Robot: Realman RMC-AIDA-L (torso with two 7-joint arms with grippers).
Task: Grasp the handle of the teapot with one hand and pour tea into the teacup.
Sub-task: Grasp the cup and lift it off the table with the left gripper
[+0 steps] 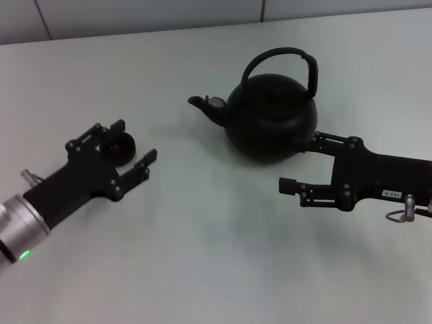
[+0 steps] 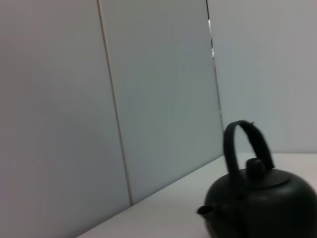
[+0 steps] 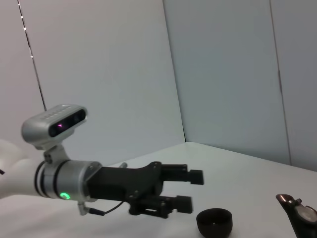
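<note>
1. Matte black teapot: mid-desk toward the far edge, spout facing the teacup, presumably for a short pour.
2. Handle: tall arched hoop, upright, ungrasped.
3. Left gripper: wide open, above the teacup near the left edge.
4. Right gripper: wide open just beside the pot, near the right edge.

Left gripper and right gripper low, fingers spread, both empty.
</note>
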